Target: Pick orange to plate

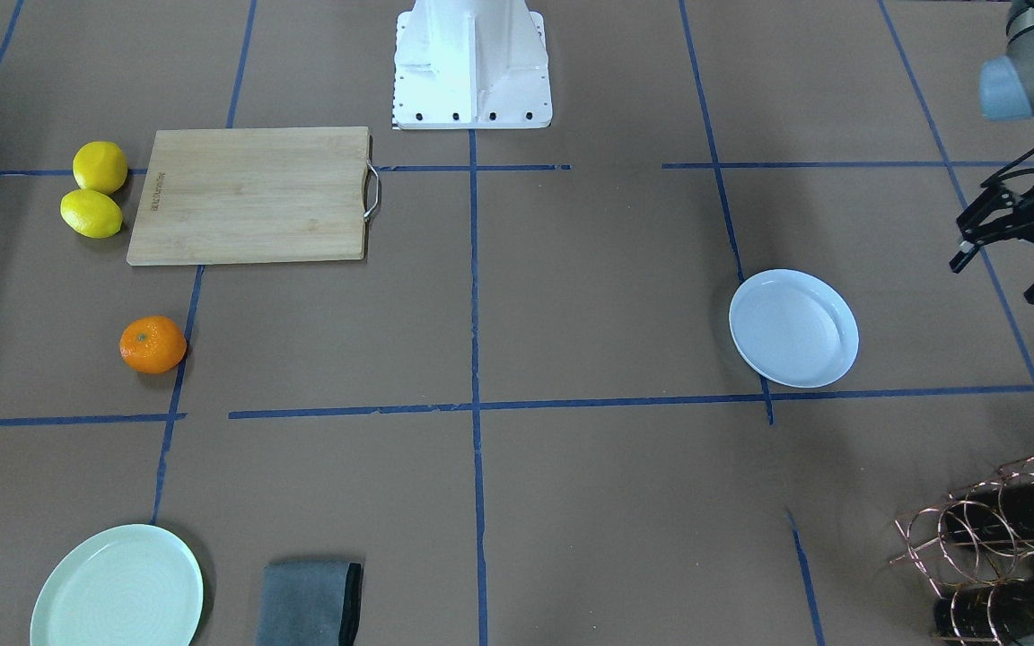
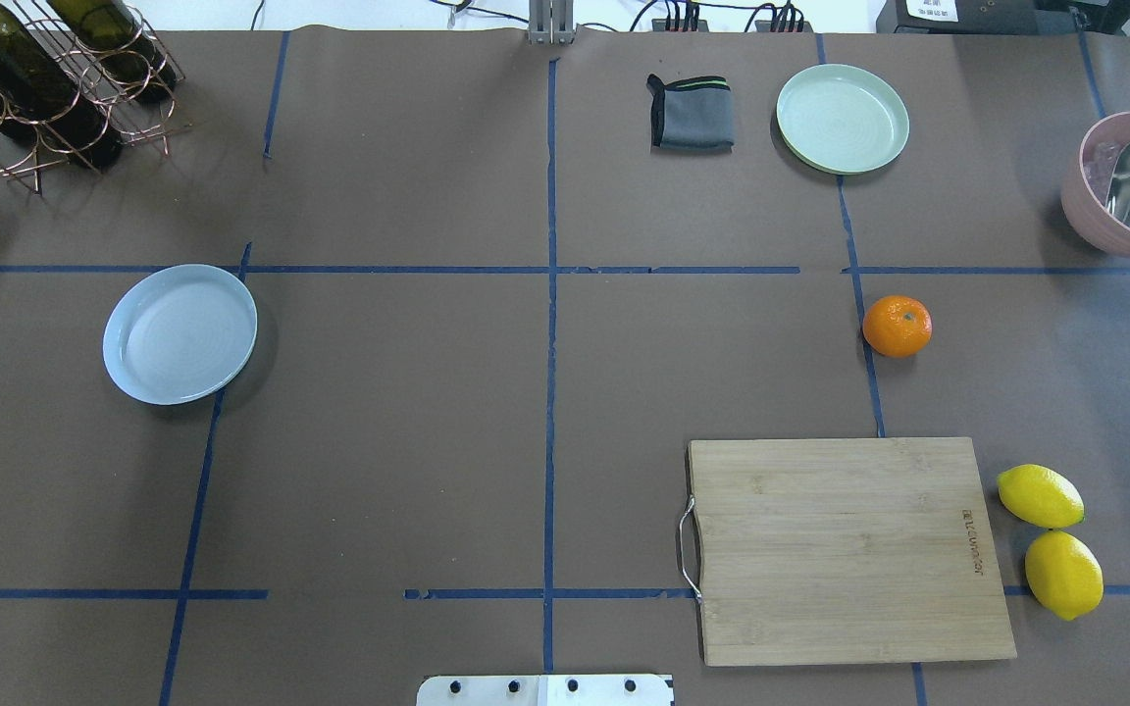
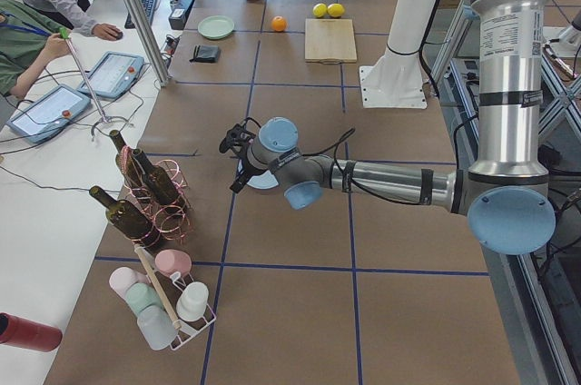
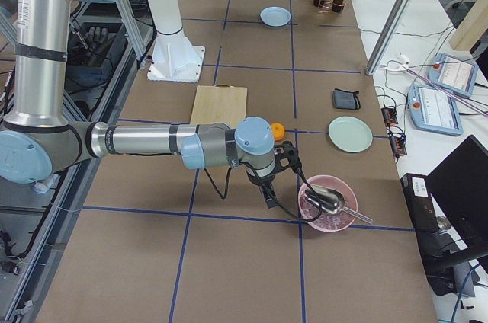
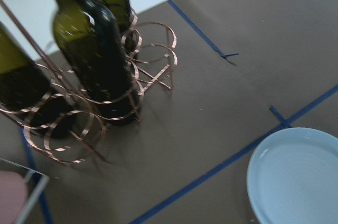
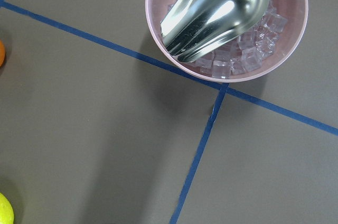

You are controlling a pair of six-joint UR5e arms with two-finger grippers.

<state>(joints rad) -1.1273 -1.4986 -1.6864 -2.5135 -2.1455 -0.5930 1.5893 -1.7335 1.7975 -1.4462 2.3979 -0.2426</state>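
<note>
The orange [image 2: 898, 326] lies alone on the brown table on the right side, also seen at the orange [image 1: 153, 344] in the front view. The bluish-white plate [image 2: 179, 333] sits empty on the left side, and the left wrist view shows the plate [image 5: 298, 179] at lower right. My left gripper [image 1: 1000, 278] hovers open and empty just outside the plate [image 1: 793, 328], near the bottle rack. My right gripper [image 4: 280, 180] shows only in the right side view, between the orange [image 4: 277, 131] and a pink bowl; it is open and empty.
A wooden cutting board [image 2: 845, 549] and two lemons [image 2: 1040, 495] lie near the robot on the right. A mint-green plate [image 2: 842, 118], a grey cloth [image 2: 691, 113] and a pink bowl of ice with a metal scoop [image 2: 1129, 186] sit beyond the orange. A copper bottle rack [image 2: 35, 78] stands far left.
</note>
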